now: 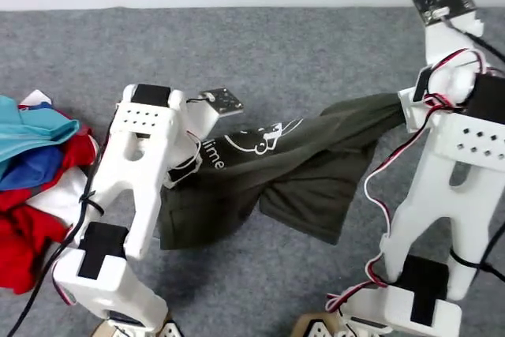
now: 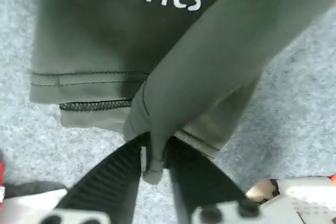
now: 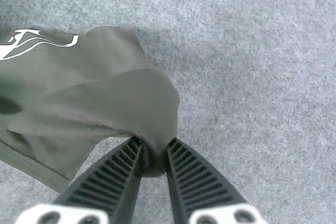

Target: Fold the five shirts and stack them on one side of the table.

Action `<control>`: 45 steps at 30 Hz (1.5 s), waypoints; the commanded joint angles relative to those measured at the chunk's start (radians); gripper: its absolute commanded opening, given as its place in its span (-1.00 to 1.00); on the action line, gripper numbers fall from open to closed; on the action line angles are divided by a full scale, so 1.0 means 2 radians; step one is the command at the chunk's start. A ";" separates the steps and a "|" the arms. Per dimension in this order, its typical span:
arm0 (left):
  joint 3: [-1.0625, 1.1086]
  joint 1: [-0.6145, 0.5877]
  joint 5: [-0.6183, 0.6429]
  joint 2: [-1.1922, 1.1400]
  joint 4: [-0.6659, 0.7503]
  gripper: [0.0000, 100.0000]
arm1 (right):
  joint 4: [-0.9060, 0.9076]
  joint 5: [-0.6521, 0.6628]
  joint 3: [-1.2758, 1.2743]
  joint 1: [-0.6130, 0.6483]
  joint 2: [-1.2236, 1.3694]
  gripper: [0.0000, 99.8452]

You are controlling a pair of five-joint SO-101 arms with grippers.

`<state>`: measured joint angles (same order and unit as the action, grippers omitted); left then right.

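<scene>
— Where was the olive shirt point(image 1: 292, 171)?
— Stretched across the grey table point(image 1: 316, 45) between both arms, sagging in the middle. The left gripper point(image 2: 155, 150) pinched a fold by the hem, and the right gripper point(image 3: 154, 156) pinched a bunched edge.
— How would it handle?
— Soft, light and limp, I'd judge, so it was best held at the corners. The other shirts point(image 1: 31, 187) lay heaped beside the left arm.

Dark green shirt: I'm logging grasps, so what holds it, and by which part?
The dark green shirt: left gripper pinches a fold near a hem, right gripper the opposite end.

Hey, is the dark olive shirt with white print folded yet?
Not folded. The dark olive shirt hangs bunched between the left hand and right hand, each pinching a fold of cloth.
</scene>
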<state>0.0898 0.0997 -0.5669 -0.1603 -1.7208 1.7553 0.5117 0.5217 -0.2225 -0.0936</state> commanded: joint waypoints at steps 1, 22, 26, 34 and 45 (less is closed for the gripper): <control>-0.003 0.002 0.001 0.002 0.003 -0.99 | 0.020 0.006 0.026 -0.008 -0.025 -0.98; -0.336 -0.074 0.088 0.228 0.029 -0.99 | -0.078 0.045 0.136 -0.065 -0.105 -0.98; -0.403 -0.101 0.086 0.228 0.097 -0.99 | -0.122 0.074 0.187 -0.066 -0.105 -0.98; -0.496 -0.098 0.048 0.232 0.189 -0.99 | -0.236 0.133 0.232 -0.100 -0.109 -0.98; -0.494 -0.102 -0.051 0.216 0.171 -0.99 | -0.269 0.160 0.214 -0.148 -0.094 -0.98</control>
<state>-0.9613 -0.0844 -0.5884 0.2846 -1.3510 1.2183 0.7971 1.0127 -0.4910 -0.3207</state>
